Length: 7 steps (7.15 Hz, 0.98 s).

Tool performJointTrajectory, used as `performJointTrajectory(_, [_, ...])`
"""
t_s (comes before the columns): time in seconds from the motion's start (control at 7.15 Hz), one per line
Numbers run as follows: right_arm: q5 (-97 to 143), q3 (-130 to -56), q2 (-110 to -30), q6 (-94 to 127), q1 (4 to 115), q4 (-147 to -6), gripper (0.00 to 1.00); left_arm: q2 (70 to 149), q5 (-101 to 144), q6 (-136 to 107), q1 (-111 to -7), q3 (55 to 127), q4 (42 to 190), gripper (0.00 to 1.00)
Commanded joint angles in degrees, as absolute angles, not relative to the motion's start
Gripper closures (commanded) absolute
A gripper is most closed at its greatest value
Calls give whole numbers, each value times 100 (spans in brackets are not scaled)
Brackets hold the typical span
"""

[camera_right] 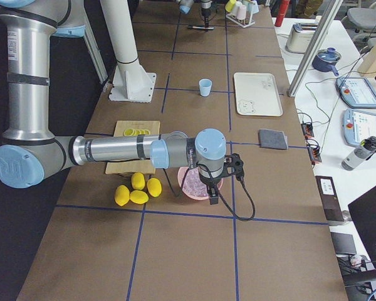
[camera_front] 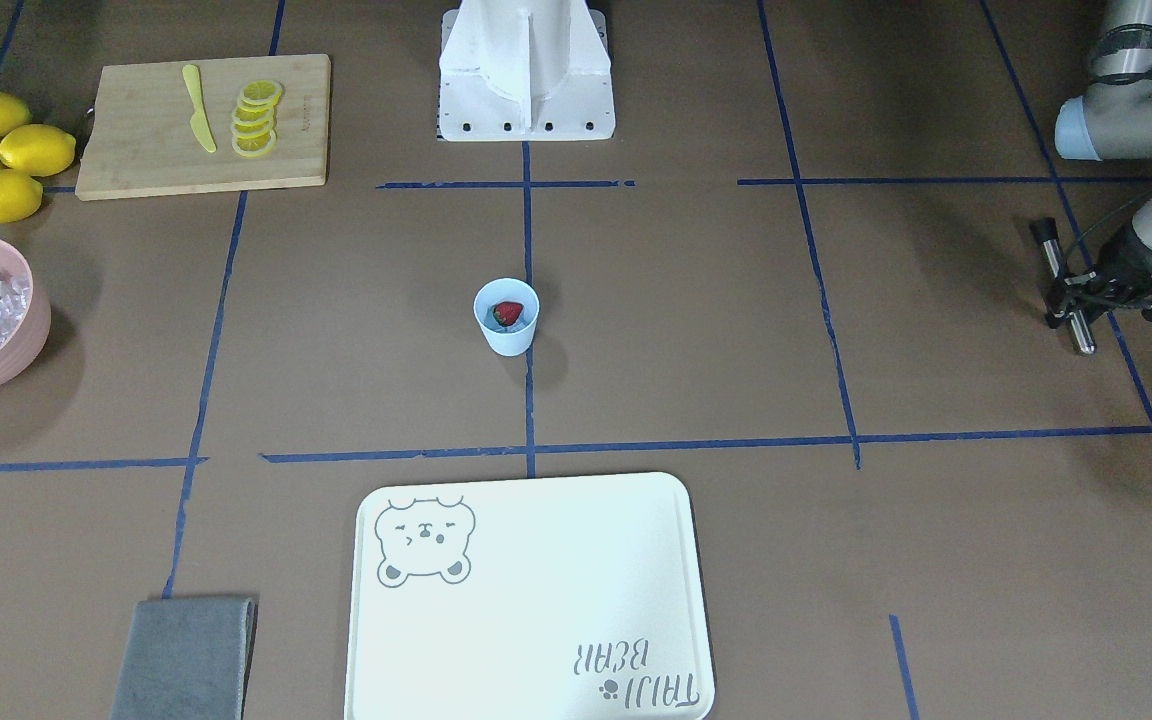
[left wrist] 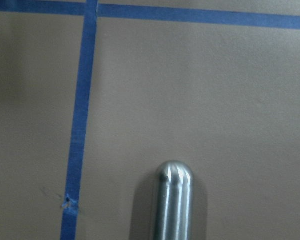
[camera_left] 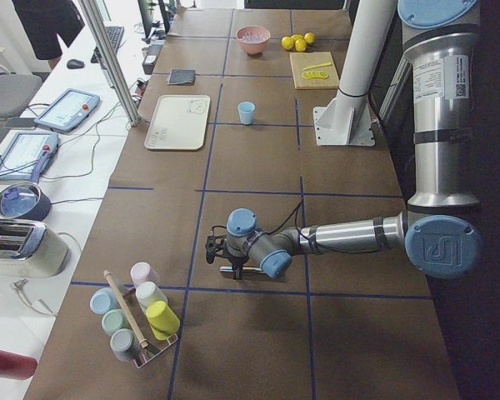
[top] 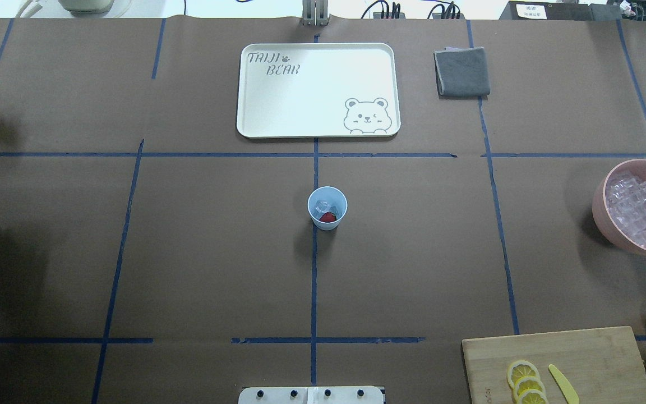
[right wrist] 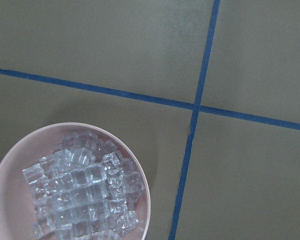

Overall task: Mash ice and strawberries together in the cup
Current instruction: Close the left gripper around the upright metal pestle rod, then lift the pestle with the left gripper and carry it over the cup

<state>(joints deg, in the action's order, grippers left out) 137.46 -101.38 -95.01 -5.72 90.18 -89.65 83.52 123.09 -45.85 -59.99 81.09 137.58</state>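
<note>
Since the left gripper (camera_front: pixel 1069 296) is closing on the metal pestle (camera_front: pixel 1082 332), it should come down plumb into the cup (camera_front: pixel 506 338), gently.

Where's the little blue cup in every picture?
Front-facing: cup at centre.
Overhead: cup at centre.
Exterior left: cup upper middle.
Exterior right: cup upper middle.
Left wrist: not there.
Right wrist: not there.
Landmark: the bear tray near it.
</note>
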Motion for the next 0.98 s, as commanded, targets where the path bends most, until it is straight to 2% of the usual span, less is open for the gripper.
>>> performJointTrajectory(0.0, [13755, -10143, -9501, -571, 9018, -8965, 1, 8341, 12357, -4579, -6029, 8217, 13755, 89])
performJointTrajectory(0.28, [13755, -10134, -9457, -580, 9018, -8965, 1, 8167, 12662, -4588, -6055, 8689, 13676, 100])
performJointTrajectory(0.56, [13781, -10186, -9457, -571, 9018, -8974, 1, 8261, 12876, -4570, -6378, 9479, 13466, 100])
performJointTrajectory(0.84, [13790, -10213, -9466, -563, 9018, -8991, 1, 9162, 12527, -4334, -6355, 9782, 13465, 100])
